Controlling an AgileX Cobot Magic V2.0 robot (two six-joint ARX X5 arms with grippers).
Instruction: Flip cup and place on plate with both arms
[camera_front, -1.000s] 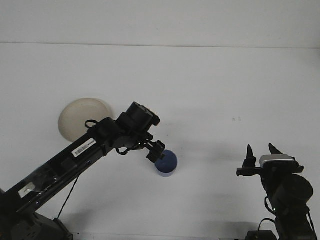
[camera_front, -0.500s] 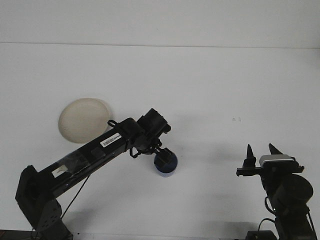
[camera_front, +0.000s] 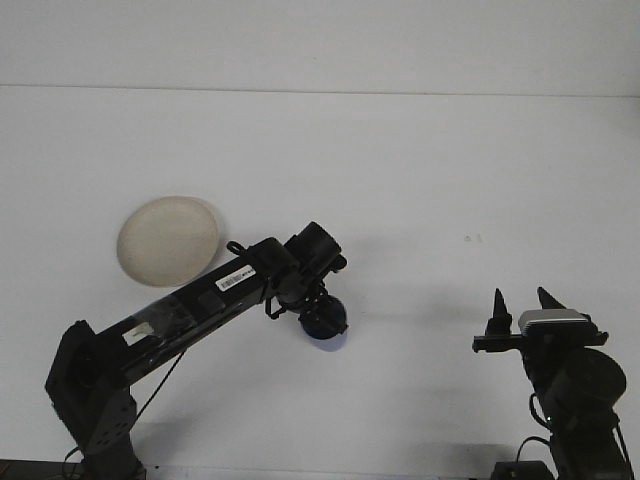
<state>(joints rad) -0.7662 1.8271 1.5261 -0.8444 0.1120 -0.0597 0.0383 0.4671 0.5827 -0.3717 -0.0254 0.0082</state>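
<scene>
A small blue cup (camera_front: 330, 340) stands on the white table, right of centre-left. My left gripper (camera_front: 322, 318) has come down onto it from above and hides most of its top; only the cup's lower front shows. A cream round plate (camera_front: 168, 240) lies on the table to the left, apart from the cup and partly behind the left arm. My right gripper (camera_front: 521, 303) waits at the lower right, open, with nothing between its fingers, far from the cup.
The left arm (camera_front: 190, 310) stretches from the lower-left corner diagonally up to the cup and passes just below the plate. A faint mark (camera_front: 473, 238) shows on the table at the right.
The left arm has dropped lower and stretched forward, bringing its gripper from beside the cup's upper left down over the cup. The right arm has not moved.
</scene>
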